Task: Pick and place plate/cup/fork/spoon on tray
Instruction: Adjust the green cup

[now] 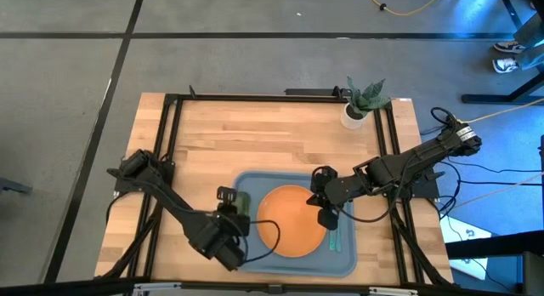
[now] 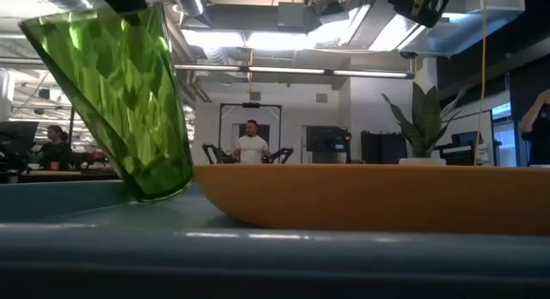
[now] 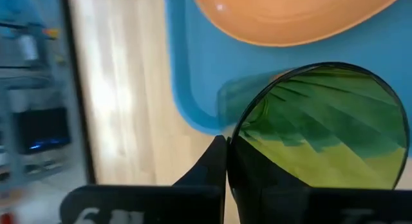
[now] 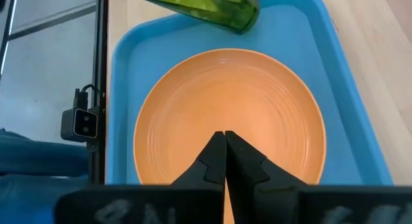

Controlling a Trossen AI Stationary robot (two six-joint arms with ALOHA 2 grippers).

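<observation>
The tray (image 1: 340,264) sits at the near edge of the bench (image 1: 280,143), and nearly everything crowds onto it. The plate (image 1: 289,221) lies flat in the tray's middle and fills most of its floor, so only narrow strips of blue show between the plate's rim and the tray's raised wall. The cup (image 2: 120,93) stands tilted at the tray's left end, its base touching the tray floor just beside the plate; it leans away from the plate. The left claw (image 1: 240,224) is pinching the cup at its rim, fingers (image 3: 215,163) pressed against the glass wall, right over the tray's left rim.

The right claw (image 4: 224,139) hangs over the plate's right half, pressed together and gripping nothing. On the strip of tray right of the plate lie two teal-handled utensils side by side; their heads are hidden under that arm, so I cannot tell fork from spoon.

Beyond the tray's far rim the bench is open wood up to a potted plant (image 1: 364,100) at the far right corner, well apart from the tray. A black frame (image 1: 174,126) runs along the bench's sides. A person (image 2: 252,144) stands in the room behind.
</observation>
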